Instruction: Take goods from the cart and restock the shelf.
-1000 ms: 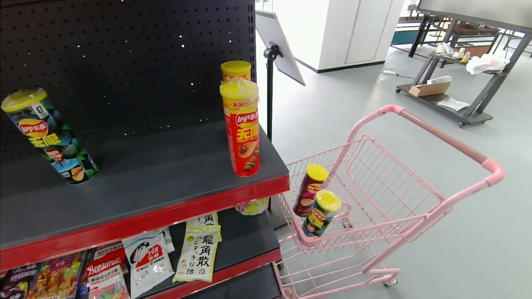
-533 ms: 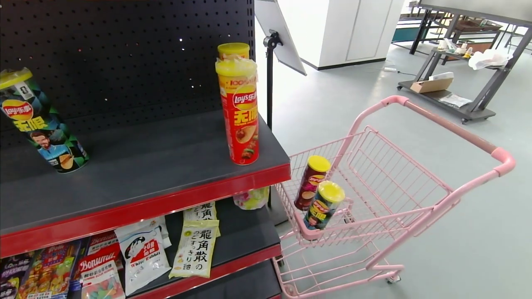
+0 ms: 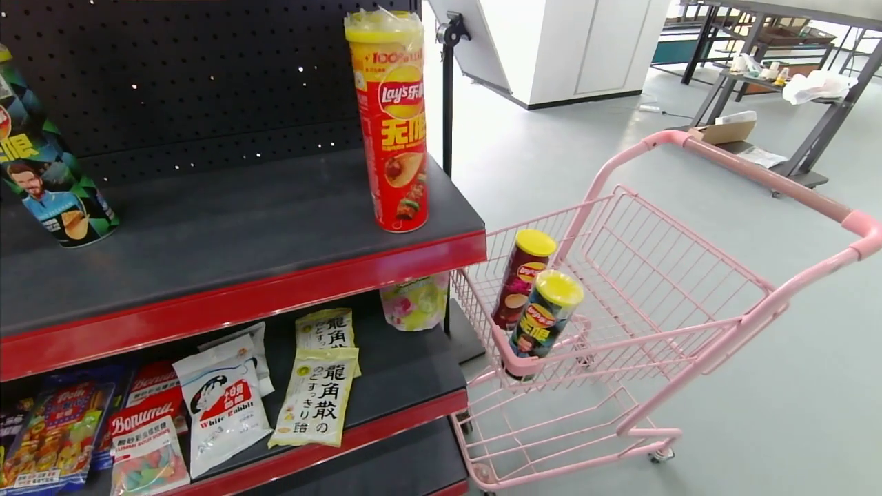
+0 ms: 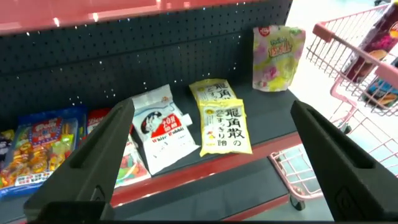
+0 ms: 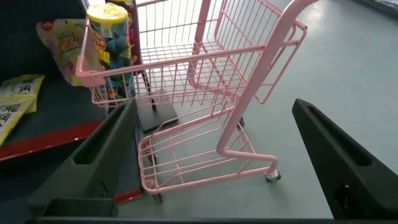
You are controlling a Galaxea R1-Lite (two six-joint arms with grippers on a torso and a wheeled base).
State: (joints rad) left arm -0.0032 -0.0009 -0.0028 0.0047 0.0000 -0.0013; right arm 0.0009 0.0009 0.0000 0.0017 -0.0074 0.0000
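While the left gripper (image 4: 211, 106) and right gripper (image 5: 214, 102) are both released, the maroon yellow-lidded cylindrical chip can (image 3: 521, 282) and the dark yellow-lidded chip can (image 3: 542, 322) stand in the pink wire cart (image 3: 758, 178) beside the red-edged black shelf (image 3: 241, 220).

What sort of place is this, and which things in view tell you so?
Likely a mock shop in a lab: a pegboard-backed shelf stocked with crisp tubes and snack packets, a pink shopping cart beside it, and bare grey floor around.

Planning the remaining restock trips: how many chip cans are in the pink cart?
2. A dark red can stands in the cart corner nearest the shelf; a dark green can leans beside it, nearer the camera. The open basket seems to hide none.
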